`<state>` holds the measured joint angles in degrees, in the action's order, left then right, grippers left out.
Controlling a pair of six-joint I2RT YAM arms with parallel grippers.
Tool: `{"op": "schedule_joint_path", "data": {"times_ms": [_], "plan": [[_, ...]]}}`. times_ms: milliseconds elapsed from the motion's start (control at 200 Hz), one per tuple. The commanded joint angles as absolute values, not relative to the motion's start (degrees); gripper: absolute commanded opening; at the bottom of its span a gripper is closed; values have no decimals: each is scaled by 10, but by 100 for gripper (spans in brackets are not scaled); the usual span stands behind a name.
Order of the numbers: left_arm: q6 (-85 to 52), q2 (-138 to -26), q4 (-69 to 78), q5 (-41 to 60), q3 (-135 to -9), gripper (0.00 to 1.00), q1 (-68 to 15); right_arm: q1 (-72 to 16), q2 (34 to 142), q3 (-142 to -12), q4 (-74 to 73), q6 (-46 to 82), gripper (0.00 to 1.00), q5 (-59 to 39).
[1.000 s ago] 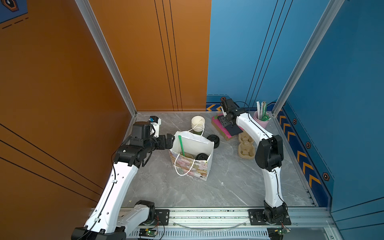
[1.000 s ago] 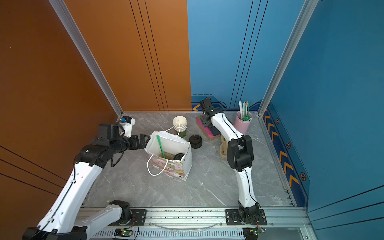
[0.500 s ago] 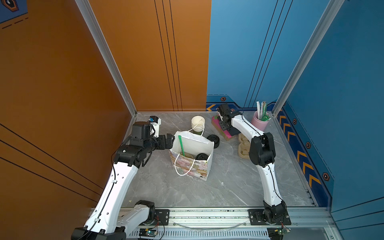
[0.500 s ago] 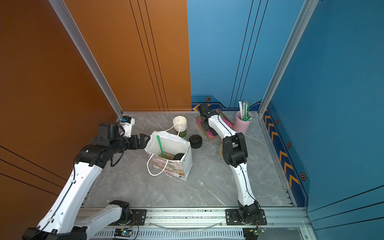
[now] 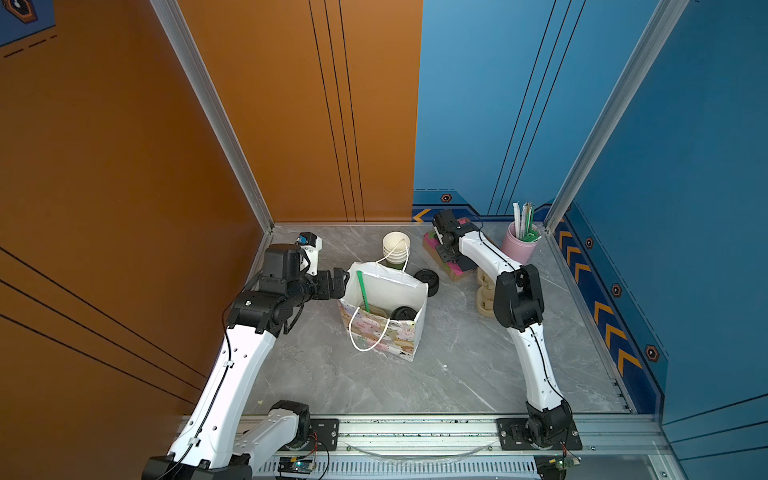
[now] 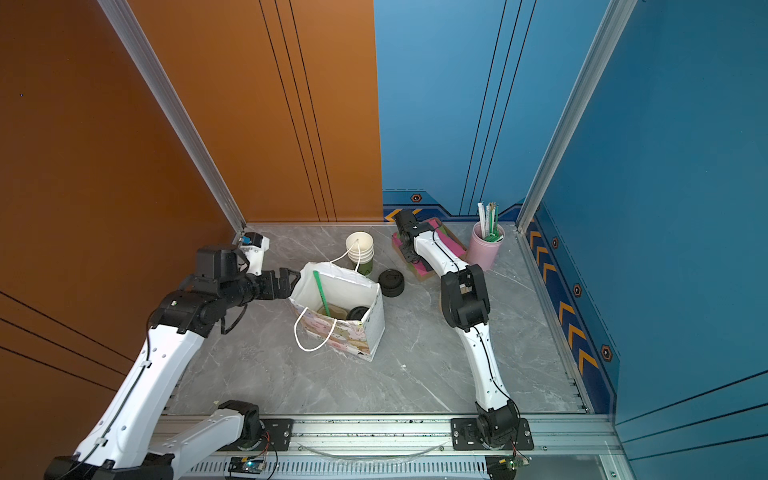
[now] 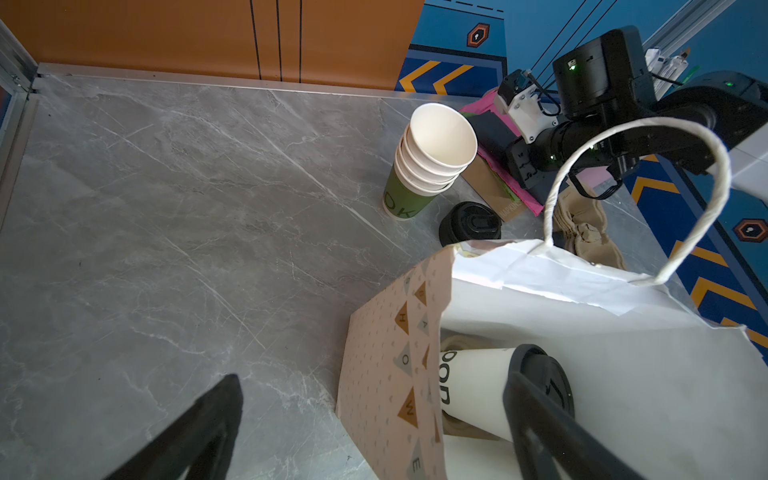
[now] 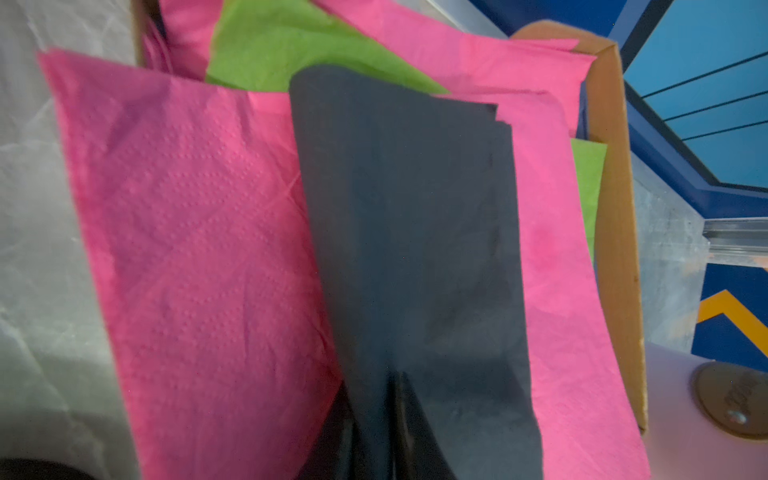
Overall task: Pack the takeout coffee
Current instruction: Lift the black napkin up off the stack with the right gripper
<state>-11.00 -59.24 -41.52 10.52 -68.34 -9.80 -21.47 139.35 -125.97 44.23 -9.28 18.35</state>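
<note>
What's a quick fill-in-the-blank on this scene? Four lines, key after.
1. The takeout coffee lies ____ the paper bag.
2. The left tool stands ____, by the bag's left rim.
3. The right tool is shut on a dark napkin; the napkins beside it are green and ____.
4. The lowest cup in the stack of lidless cups is ____.
Missing words: inside; open; pink; green.

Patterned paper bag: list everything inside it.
Inside the bag: the black-lidded takeout coffee resting on a tan pulp carrier, plus a green straw. The bag floor beneath them is covered.
</note>
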Motion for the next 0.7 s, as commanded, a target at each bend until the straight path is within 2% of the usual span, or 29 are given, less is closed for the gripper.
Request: {"op": "schedule_joint_path", "data": {"times_ms": [0, 245, 505, 696], "plan": [[-109, -583, -413, 100, -676, 98, -99, -212, 1401, -1284, 462, -89, 11, 202], [-108, -581, -413, 98, -682, 98, -98, -202, 1343, -1294, 461, -83, 0, 190], [-93, -577, -408, 104, -698, 98, -99, -187, 1235, -1291, 461, -85, 0, 157], [-52, -563, -365, 139, -711, 98, -98, -184, 1127, -1268, 461, -84, 0, 66]]}}
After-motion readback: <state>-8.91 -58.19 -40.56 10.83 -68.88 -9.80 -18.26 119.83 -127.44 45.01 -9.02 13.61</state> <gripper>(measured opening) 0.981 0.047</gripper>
